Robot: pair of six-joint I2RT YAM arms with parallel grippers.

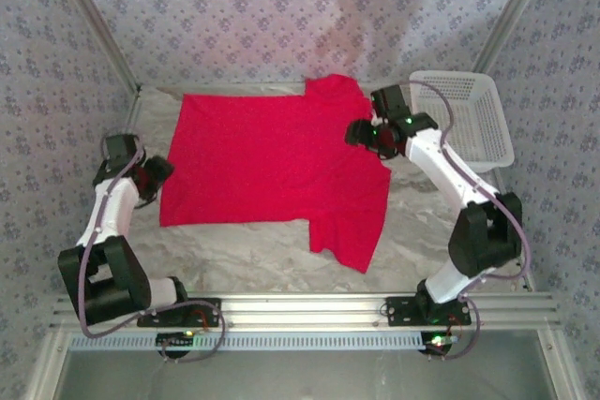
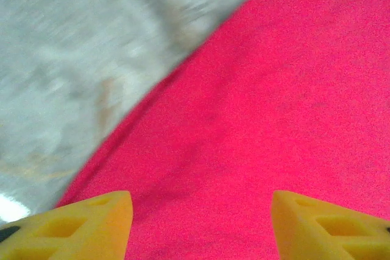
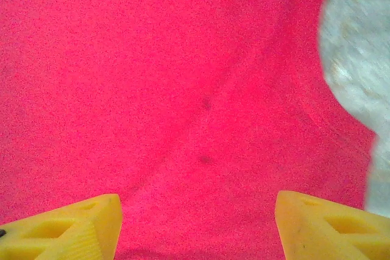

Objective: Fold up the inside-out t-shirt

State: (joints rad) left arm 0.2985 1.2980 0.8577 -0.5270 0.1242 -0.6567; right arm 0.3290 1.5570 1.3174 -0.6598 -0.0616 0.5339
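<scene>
On the grey, crinkled table [image 1: 262, 255]: the inside-out t-shirt [image 1: 262, 156], bright red, spread flat and open. Hem toward the left arm, collar end toward the right arm, one sleeve pointing to the far side and one to the near edge. No fold visible yet. Past its far right corner, a white basket [image 1: 473, 119], apart from the fabric.

Left gripper [image 1: 155, 173] at the hem edge, close to the near-left corner. In the left wrist view [image 2: 201, 211] released, yellow fingers [image 2: 79, 223] wide apart, red cloth under them and the grey cover beyond the slanted edge. Nothing pinched.

Right gripper [image 1: 361, 131] at the collar end, between the two sleeves and nearer to the far one. In the right wrist view [image 3: 198, 211] likewise spread, fingers [image 3: 67, 226] above a faint seam line and two small dark spots, holding nothing. Not resting on the fabric but above it, cannot tell how far.

Judged step: the very start, lining up for the first grasp, with all the folding left to do. Called for next, probably: lowering both pairs of fingers, closing on the cloth at hem and collar end, then lifting together to lay one part over the other. Needs equal height and pace on both sides, otherwise a skewed fold. Needs also care on the left not to pinch the table cover together with the hem.
</scene>
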